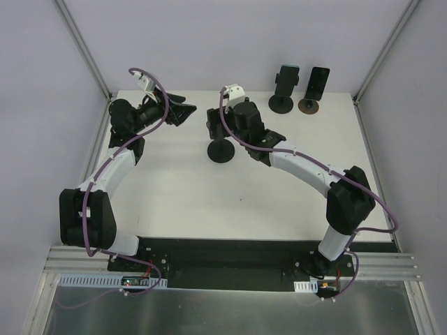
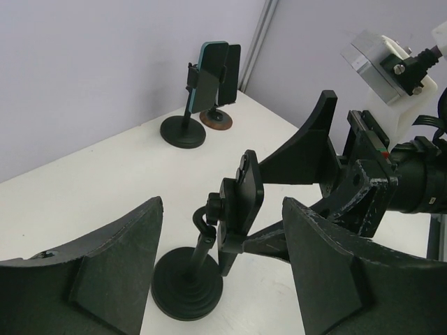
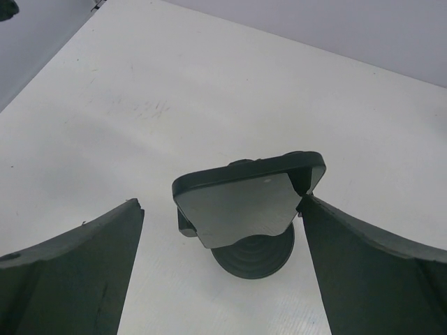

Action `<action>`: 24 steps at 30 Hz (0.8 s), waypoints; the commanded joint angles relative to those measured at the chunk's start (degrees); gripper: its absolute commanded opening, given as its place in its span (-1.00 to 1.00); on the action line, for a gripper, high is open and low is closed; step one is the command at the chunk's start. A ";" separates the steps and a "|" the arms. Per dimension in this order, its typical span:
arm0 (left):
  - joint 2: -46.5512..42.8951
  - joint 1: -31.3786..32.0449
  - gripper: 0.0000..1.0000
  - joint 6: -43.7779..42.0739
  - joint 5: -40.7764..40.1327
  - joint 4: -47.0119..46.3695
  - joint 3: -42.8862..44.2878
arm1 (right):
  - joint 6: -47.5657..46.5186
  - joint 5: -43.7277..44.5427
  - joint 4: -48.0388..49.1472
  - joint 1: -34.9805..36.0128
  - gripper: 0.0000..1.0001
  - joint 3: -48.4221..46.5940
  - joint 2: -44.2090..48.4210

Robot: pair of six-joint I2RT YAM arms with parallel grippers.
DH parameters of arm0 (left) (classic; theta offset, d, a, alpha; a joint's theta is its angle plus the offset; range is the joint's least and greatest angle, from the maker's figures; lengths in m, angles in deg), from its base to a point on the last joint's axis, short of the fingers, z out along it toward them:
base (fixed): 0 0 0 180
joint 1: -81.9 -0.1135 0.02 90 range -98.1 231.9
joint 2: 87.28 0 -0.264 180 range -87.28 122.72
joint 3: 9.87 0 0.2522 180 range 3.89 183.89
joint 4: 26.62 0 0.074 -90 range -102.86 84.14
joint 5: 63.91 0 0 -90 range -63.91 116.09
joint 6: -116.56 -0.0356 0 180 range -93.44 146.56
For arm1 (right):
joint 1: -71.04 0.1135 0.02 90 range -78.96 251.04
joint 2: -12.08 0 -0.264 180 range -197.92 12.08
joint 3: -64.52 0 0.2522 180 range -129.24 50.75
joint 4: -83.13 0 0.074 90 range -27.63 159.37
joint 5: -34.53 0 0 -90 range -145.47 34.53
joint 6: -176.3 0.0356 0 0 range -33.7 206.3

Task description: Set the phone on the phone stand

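Presently, top view, right gripper (image 1: 213,127): I am seeing it hanging directly over the phone stand (image 1: 222,151) in the middle of the table (image 1: 174,202).
Top view, left gripper (image 1: 183,112): hovering just left of that stand, pointing toward it.
Top view, back edge: a black-based stand (image 1: 281,104) and a brown-based stand (image 1: 309,106) are standing side by side, each carrying a handset.
Left wrist, phone (image 2: 251,195): sitting tilted in the stand's holder, edge-on to me, with one right-arm finger on each side of it.
Left wrist, left jaws: standing spread, nothing between them.
Right wrist, phone: resting on the holder between the fingers. One pad (image 3: 349,258) is touching its corner, the other is standing clear.
Right wrist, right jaws: gaping wide, not pinching the phone.
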 commanded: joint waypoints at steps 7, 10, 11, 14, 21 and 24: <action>0.18 -0.82 0.35 1.59 3.12 -4.42 -0.03 | -4.13 -0.25 2.38 -0.63 0.93 -2.99 -0.27; 0.36 -0.91 0.35 1.77 3.65 -4.16 0.23 | -4.31 -2.72 2.12 -2.04 0.94 -2.64 0.25; 0.36 -0.91 0.34 1.68 3.82 -4.16 0.41 | -4.48 -3.68 1.86 -2.30 0.94 -2.55 0.43; 0.71 -0.91 0.35 1.85 4.18 -4.07 0.67 | -5.01 -6.48 2.20 -3.18 0.94 -2.38 0.70; 0.71 -0.91 0.35 1.86 4.35 -3.81 0.85 | -3.52 -13.79 4.22 -5.56 0.93 -3.43 -1.33; 0.62 -0.91 0.35 1.86 4.61 -3.81 0.93 | -3.70 -15.55 5.37 -5.56 0.98 -3.87 -2.38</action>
